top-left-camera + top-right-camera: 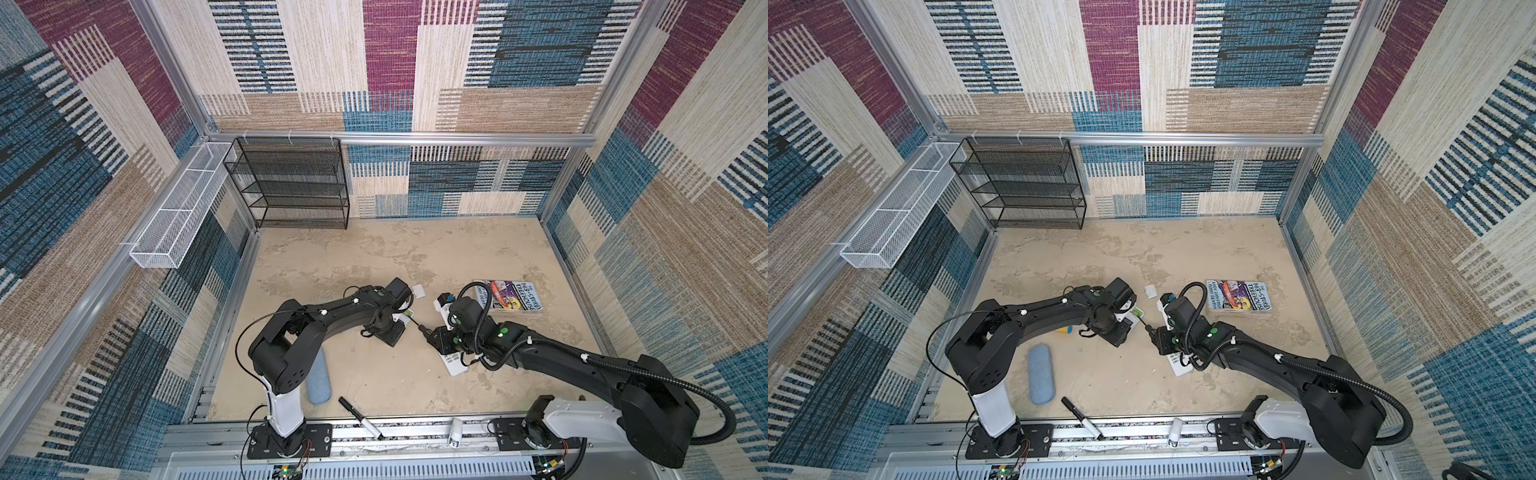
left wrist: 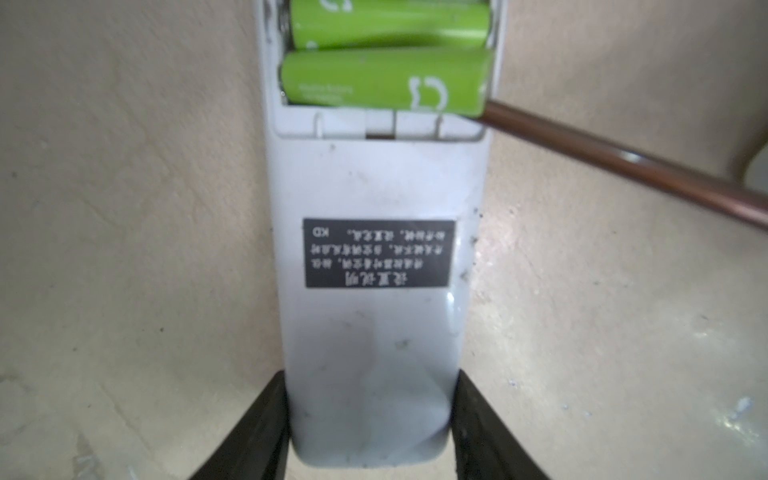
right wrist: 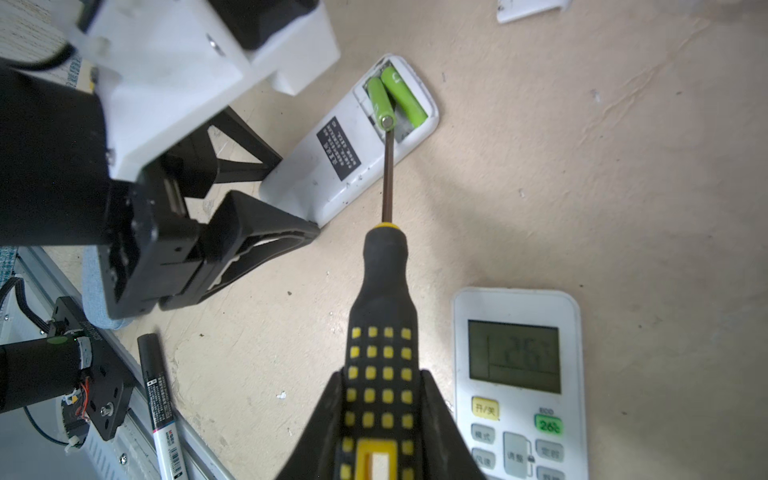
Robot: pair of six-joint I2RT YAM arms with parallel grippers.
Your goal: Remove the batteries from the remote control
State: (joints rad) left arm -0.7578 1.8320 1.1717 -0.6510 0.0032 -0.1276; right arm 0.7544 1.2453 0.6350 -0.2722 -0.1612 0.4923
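Right wrist view: right fingers (image 3: 326, 424) clamp the screwdriver (image 3: 384, 299), its tip touching the end of the nearer battery (image 3: 379, 99), straight ahead along the shaft. Both lime batteries lie crosswise in the open bay of the remote (image 3: 307, 187), which the left fingers (image 2: 257, 428) pinch at its opposite end. Its label reads "KD"; the second remote (image 3: 515, 303) shows "26"

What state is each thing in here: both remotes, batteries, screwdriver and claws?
left claw: shut on the held remote.
right claw: shut on the screwdriver handle.
held remote: back up, battery bay uncovered.
label-side battery: one end tilted up, screwdriver tip at that end.
other battery: seated in the bay.
second remote: face up, display on.
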